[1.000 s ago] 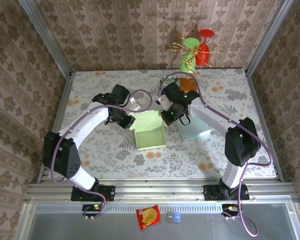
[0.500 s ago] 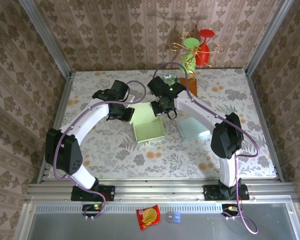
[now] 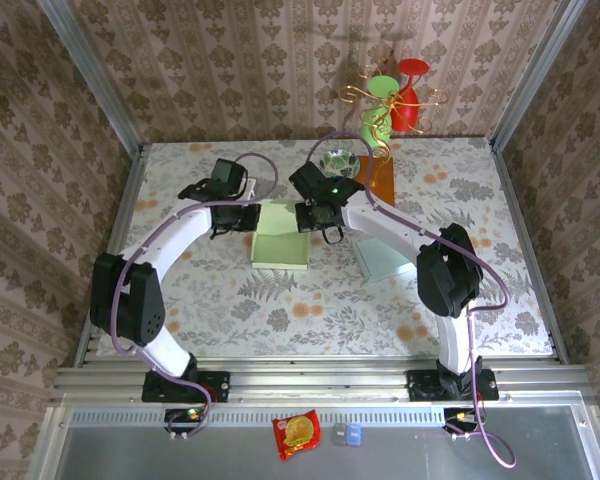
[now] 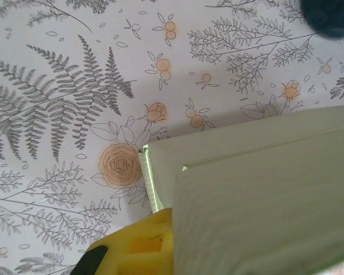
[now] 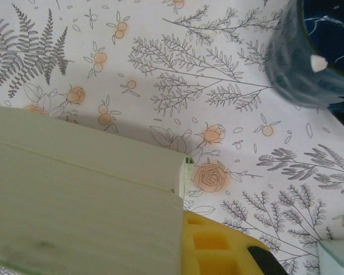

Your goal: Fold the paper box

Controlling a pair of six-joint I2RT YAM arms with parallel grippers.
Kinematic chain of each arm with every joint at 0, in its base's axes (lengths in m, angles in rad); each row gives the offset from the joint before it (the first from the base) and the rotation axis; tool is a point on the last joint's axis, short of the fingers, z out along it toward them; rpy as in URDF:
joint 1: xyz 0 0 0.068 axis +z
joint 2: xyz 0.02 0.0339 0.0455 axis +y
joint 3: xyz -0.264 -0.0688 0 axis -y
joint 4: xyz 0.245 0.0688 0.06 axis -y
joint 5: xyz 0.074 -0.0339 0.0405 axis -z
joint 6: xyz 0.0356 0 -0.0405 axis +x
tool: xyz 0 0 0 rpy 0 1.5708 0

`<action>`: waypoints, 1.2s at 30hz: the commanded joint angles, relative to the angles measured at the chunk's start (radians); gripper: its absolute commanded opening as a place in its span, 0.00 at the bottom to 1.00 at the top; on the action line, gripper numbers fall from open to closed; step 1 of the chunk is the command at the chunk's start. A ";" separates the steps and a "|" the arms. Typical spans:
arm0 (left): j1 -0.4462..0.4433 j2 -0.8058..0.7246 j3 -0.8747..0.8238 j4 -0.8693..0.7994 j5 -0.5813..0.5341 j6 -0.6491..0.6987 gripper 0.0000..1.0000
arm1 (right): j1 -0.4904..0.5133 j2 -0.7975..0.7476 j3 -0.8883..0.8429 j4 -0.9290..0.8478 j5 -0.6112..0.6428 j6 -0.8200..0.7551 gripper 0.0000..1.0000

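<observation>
Clamping the paper box at its far corners, left end effector and right end effector sit closed.

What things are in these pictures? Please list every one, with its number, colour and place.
paper box: one, pale green, lid open, middle of the table
flat box: one, light blue, right of the paper box
bowl: one, dark blue outside, far part of the table
flat thing: one, orange, right of the bowl
green cup: one, on the wire stand
red cup: one, on the wire stand
wire stand: one, gold, far edge
snack packet: one, red, near ledge
small item: one, blue, beside the snack packet
table: one, floral cover
left claw: one, yellow pads, shut on the paper box's far left edge
right claw: one, yellow pads, shut on its far right edge
</observation>
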 commanded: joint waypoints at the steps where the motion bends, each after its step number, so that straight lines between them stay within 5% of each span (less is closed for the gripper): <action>1: -0.005 -0.014 -0.053 0.156 0.081 -0.015 0.00 | 0.014 -0.058 -0.051 0.158 -0.026 0.011 0.00; 14: -0.004 -0.079 -0.218 0.350 0.126 -0.004 0.00 | 0.030 -0.090 -0.144 0.250 0.013 0.046 0.00; 24: 0.024 -0.001 0.001 0.118 0.163 -0.052 0.00 | 0.028 0.029 0.120 0.008 0.062 0.125 0.00; 36: 0.021 -0.001 -0.095 0.249 0.194 -0.072 0.00 | 0.020 -0.004 -0.010 0.131 0.018 0.139 0.00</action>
